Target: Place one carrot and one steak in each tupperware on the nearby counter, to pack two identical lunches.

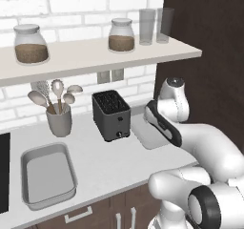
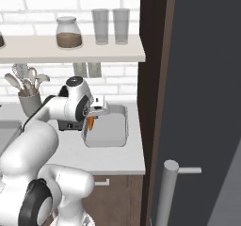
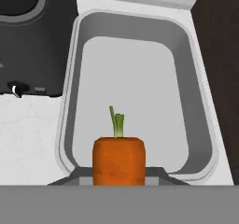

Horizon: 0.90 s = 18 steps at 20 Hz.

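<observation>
A white brick wall (image 1: pixel 71 4) ran behind the pale tabletop (image 1: pixel 109 161). A beige shelf (image 1: pixel 95 56) hung on it, carrying two jars (image 1: pixel 31 44) of brown grains and two clear glasses (image 1: pixel 156 25). Below the shelf sat a twin wall socket (image 1: pixel 110 75), a grey pot of spoons (image 1: pixel 58 116) and a black toaster (image 1: pixel 111 115). Dark brown cabinets (image 1: pixel 95 211) with silver handles stood under the tabletop. A tall dark panel (image 2: pixel 197 79) closed the right side.

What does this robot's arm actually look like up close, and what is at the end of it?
The arm is made of smooth, rounded glossy white segments with dark grey-black bands and caps at the joints. No loose cables or lettering are visible. At its end sits a small white gripper.
</observation>
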Tool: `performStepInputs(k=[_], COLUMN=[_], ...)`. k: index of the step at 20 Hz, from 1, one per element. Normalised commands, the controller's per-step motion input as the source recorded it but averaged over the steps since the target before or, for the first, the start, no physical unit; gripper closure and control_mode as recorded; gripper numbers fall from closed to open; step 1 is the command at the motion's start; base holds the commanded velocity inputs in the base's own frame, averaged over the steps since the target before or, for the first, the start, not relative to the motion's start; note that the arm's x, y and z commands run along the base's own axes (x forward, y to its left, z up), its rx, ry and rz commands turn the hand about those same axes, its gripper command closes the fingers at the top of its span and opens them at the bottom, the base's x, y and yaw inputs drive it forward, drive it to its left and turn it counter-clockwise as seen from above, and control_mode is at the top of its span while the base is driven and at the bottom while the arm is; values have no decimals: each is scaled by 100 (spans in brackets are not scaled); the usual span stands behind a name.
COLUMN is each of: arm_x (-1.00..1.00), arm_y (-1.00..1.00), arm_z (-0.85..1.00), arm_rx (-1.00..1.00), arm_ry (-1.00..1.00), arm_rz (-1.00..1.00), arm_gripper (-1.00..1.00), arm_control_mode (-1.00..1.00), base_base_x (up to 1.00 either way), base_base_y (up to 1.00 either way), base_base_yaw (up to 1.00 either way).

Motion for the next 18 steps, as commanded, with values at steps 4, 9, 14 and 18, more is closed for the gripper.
performStepInputs(k=[4,9,14,18], arm_x=[0,0,0,4], arm_y=[-6,-3,-11,-23], arm_z=[-9,-17,-3,-2], arm_rx=[0,0,0,0], arm_ry=[4,11,7,0], arm_rz=[0,0,0,0], arm_gripper=[100,100,100,100], arm_control_mode=[-100,-100,-100,-100], base_base_x=[0,0,0,0], base_base_y=[0,0,0,0], base_base_yaw=[0,0,0,0])
